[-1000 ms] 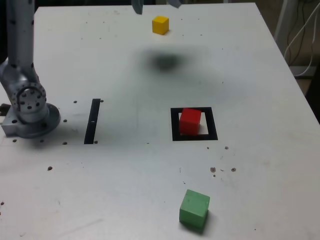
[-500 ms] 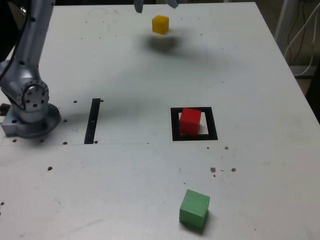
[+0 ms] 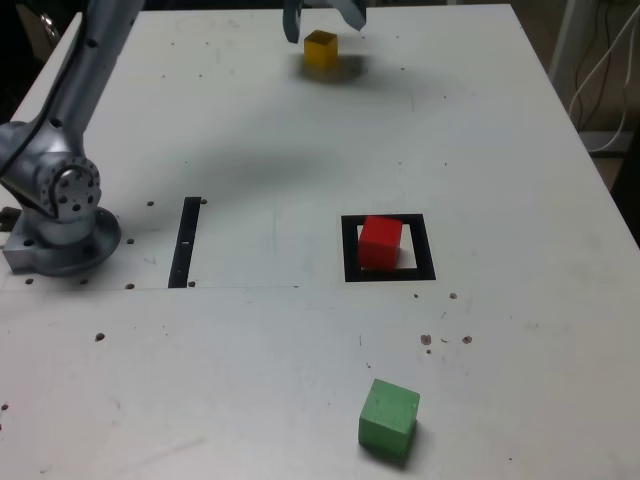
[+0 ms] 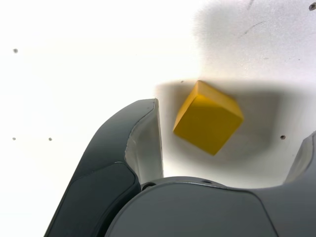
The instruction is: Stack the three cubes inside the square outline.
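Observation:
The yellow cube [image 3: 321,49] rests on the table at the far edge in the exterior view. My gripper [image 3: 323,24] hangs open just above it, one finger on each side. In the wrist view the yellow cube [image 4: 208,117] lies between the spread fingers [image 4: 143,143], touching neither. The red cube [image 3: 380,242] sits inside the black square outline [image 3: 424,250] near the table's middle. At the near edge lies the green cube [image 3: 388,417], alone.
The arm's grey base [image 3: 60,225] stands at the exterior view's left, with a narrow black strip [image 3: 185,242] beside it. Cables [image 3: 600,70] hang off the table's right side. Small dark specks dot the white tabletop.
The gripper has come down over the yellow cube, its fingers now showing on both sides of it. Its shadow has shrunk toward the cube. The cubes have not moved.

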You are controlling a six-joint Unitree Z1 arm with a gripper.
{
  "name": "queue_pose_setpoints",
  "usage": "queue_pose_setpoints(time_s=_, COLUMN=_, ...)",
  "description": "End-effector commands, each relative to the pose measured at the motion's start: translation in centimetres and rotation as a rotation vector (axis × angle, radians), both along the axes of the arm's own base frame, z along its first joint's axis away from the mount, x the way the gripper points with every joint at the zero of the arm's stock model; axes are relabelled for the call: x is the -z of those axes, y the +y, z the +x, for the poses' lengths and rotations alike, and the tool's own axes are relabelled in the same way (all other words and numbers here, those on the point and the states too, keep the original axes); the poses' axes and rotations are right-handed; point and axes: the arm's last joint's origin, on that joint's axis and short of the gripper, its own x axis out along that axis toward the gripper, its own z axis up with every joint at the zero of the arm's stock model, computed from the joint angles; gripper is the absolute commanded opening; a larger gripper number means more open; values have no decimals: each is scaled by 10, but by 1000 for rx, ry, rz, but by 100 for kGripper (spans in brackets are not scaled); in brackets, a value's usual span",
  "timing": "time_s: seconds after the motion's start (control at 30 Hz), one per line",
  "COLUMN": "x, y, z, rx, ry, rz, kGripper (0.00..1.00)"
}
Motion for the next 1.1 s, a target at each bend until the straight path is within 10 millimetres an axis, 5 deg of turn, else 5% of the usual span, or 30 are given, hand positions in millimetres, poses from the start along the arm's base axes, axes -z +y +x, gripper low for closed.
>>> queue_pose_setpoints(time_s=0.0, x=4, y=4, z=2, rx=2, ry=7, rz=-6, kGripper=96)
queue_pose_setpoints(time_s=0.6, x=23, y=15, z=2, rx=-8, ry=34, rz=-56, kGripper=71)
queue_pose_setpoints(time_s=0.93, x=37, y=21, z=-3, rx=-53, ry=25, rz=-100, kGripper=68)
queue_pose_setpoints(time_s=1.07, x=35, y=21, z=-3, rx=-54, ry=18, rz=-97, kGripper=58)
